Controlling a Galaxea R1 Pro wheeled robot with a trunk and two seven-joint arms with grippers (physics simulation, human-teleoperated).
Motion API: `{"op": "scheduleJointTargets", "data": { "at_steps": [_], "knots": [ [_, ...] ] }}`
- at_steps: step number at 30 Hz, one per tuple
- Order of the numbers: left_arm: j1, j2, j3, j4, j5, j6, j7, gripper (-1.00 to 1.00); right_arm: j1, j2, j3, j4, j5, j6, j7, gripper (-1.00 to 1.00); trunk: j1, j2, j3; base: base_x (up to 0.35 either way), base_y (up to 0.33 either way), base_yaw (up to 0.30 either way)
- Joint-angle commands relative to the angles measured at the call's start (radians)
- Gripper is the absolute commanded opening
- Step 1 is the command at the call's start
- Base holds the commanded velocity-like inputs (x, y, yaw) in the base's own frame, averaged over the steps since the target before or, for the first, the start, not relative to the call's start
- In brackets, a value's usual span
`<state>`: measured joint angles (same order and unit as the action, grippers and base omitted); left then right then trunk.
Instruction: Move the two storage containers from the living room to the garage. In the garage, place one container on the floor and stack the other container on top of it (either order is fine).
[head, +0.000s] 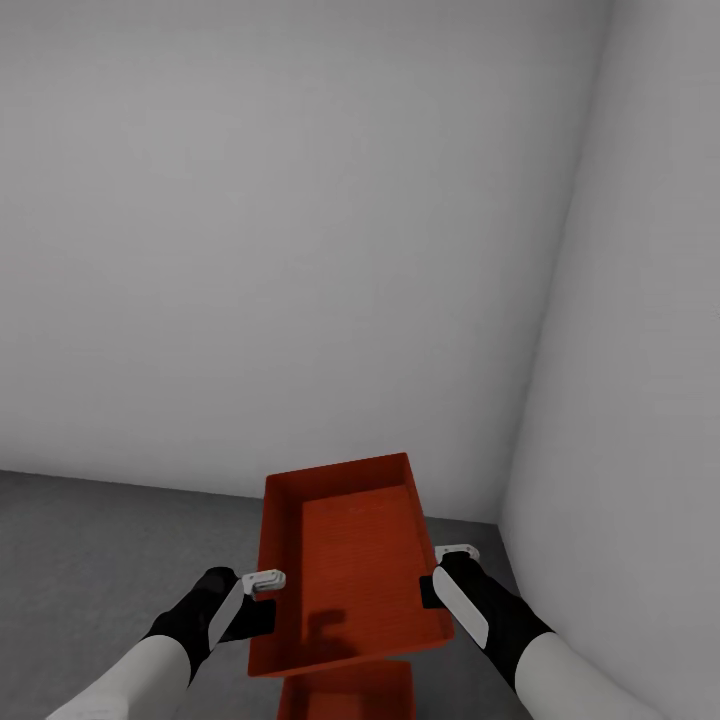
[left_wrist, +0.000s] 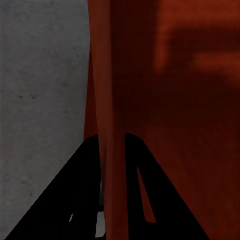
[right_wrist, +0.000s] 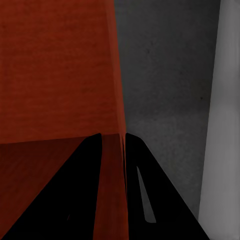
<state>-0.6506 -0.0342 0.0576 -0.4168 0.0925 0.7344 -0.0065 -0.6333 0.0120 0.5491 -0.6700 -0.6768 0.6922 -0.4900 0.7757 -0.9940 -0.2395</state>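
Looking down from the head view, two orange-red bins show in a corner of the garage: the upper bin (head: 350, 560) is held in the air between both arms, and the lower bin (head: 347, 692) shows as a strip just under its near edge, at the bottom edge of the picture. The left gripper (head: 262, 581) is clamped on the upper bin's left wall and the right gripper (head: 447, 556) on its right wall, one on each long side. Grey concrete floor (head: 90, 560) spreads open to the left of the bins, while on the right only a narrow strip of floor lies between the bin and the side wall (head: 640, 380). The back wall (head: 280, 230) rises plain and grey beyond the bin's far edge. From the left wrist view, the left gripper (left_wrist: 114, 190) has its two black fingers either side of the bin's thin wall (left_wrist: 107, 100), gripping it, with the ribbed bottom on one side and speckled floor (left_wrist: 40, 90) on the other. From the right wrist view, the right gripper (right_wrist: 114, 190) pinches the opposite wall (right_wrist: 116, 100) likewise, with floor (right_wrist: 165, 85) and the pale side wall (right_wrist: 227, 100) beyond.
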Motion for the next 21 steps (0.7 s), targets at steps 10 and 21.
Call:
{"op": "scheduleJointTargets", "data": {
  "at_steps": [10, 21],
  "knots": [
    [-0.001, -0.006, 0.011, -0.002, 0.007, 0.005, 0.003, -1.0, 0.0, 0.0, 0.012, 0.0, -0.018, 0.003, -0.009, -1.0, 0.0, -0.001, -0.001, 0.0, 0.0, 0.0],
    [-0.001, -0.006, 0.011, -0.002, 0.007, 0.005, 0.003, -1.0, 0.0, 0.0, 0.012, 0.0, -0.018, 0.003, -0.009, -1.0, 0.0, -0.001, -0.001, 0.0, 0.0, 0.0]
  ]
}}
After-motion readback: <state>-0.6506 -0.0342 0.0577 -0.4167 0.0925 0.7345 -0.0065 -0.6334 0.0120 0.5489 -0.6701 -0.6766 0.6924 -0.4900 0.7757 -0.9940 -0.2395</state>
